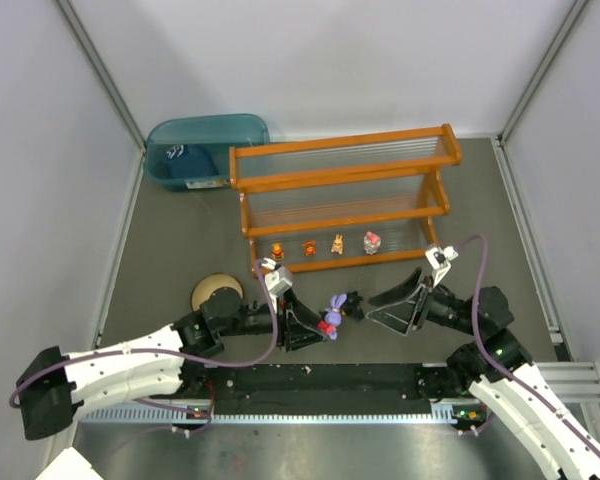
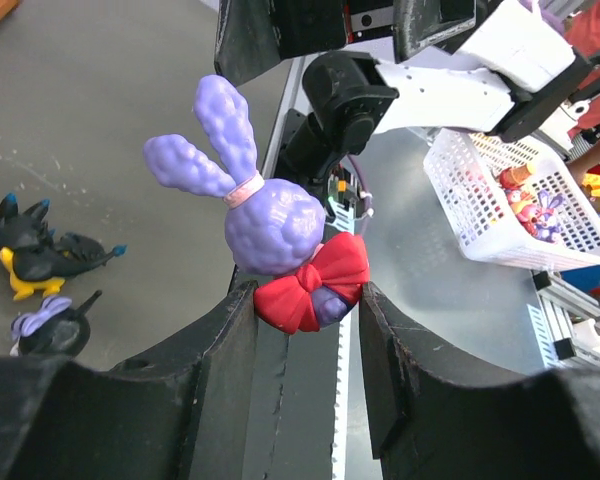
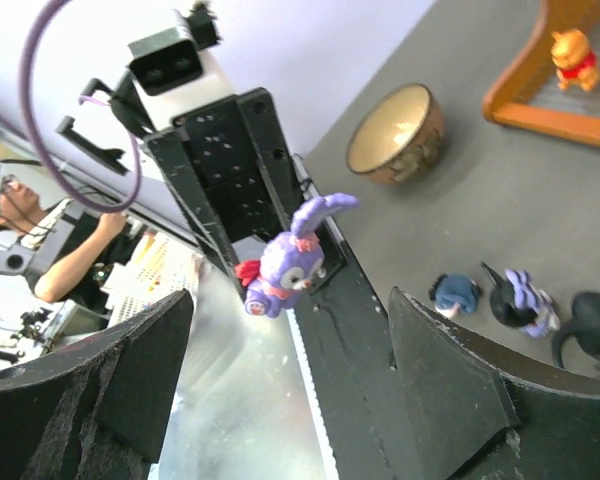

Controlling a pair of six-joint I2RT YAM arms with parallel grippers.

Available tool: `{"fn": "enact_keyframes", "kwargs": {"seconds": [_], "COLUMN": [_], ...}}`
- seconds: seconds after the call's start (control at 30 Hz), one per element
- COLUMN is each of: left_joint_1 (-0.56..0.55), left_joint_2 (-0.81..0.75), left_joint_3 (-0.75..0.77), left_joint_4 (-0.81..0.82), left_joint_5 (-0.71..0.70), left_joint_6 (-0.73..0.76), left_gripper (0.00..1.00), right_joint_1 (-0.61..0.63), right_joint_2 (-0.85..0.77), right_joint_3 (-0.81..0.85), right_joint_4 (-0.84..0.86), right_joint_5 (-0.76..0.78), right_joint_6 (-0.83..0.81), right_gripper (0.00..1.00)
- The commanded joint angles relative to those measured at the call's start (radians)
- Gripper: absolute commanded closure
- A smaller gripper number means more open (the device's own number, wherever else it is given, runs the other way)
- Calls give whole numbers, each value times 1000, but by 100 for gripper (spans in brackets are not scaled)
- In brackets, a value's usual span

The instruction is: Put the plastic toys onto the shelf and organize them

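The left pincer [image 2: 307, 300] clamped the bunny [image 2: 278, 225] at its red bow; it looked light, stiff and slick, best held by the body. The right pincer [image 3: 290, 325] gaped.

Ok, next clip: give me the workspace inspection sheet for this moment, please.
Surface: grey table, no spills seen.
Job's things: shelf upright; four toys stand along its lower tier; purple bunny not yet shelved; three dark toys loose on the table.
Clutter: tan bowl; teal bin with a dark item inside.
Hands: left hand shut on the purple bunny at its red bow; right hand open, empty, facing it.
Cables: a purple cable loops off each wrist.
Surroundings: white walls; white basket of more toys and a person beyond the table.
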Motion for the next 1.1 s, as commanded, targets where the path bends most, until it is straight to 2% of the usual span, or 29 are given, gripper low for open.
{"fn": "enact_keyframes", "kwargs": {"seconds": [0.0,0.6,1.07], "left_joint_1": [1,1,1], "left_joint_2": [34,267,383], "left_joint_3": [52,126,178], "left_joint_4": [190,525,629], "left_joint_5": [42,122,175], "left_joint_6": [-8,-115,-154], "left_gripper": [100,100,100], "right_joint_1": [7,6,7], "right_joint_2": [-22,-19,18], "right_joint_3": [-24,-66,-78], "right_joint_4": [185,321,396], "right_joint_5": [-31,-21,-48], "right_joint_6": [104,211,248], "right_gripper": [20,17,20]}}
